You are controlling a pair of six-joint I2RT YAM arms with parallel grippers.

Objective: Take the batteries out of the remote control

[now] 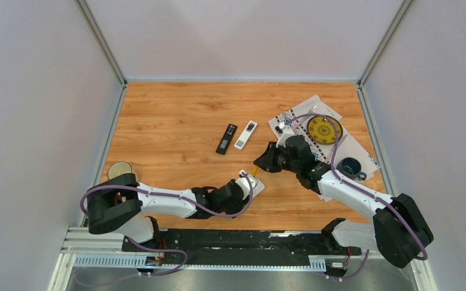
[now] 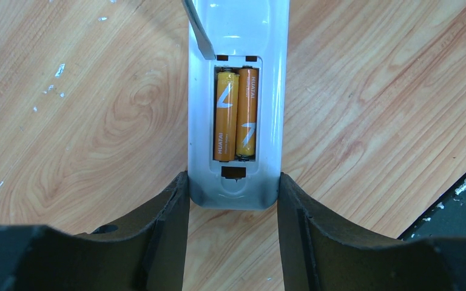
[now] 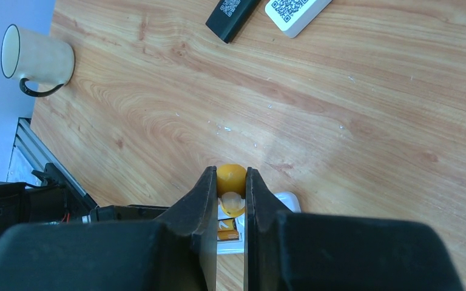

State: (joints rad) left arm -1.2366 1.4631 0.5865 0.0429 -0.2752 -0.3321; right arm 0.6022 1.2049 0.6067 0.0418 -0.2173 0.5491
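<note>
- Wood makes the top of the desk, and grey walls stand around it
- Far from the arms lie a black remote and a second white remote, side by side and not touching
- At the left edge stands a cream mug
- On the right lie paper sheets, with a yellow disc and a blue cup on them
- The left pincer is about half open, and its two fingers press the sides of the near end of the open remote
- The open remote lies flat on the desk, back side up, with the battery hole showing
- The right pincer is closed tight on the yellow handle of a screwdriver
- The screwdriver's flat grey blade reaches over the open remote by the top left corner of the battery hole, and I cannot tell if it touches
- Two orange batteries lie side by side in the hole, just past the left pincer's fingertips and in line with the gap between them
- The blade tip is just beside the far end of the left battery
</note>
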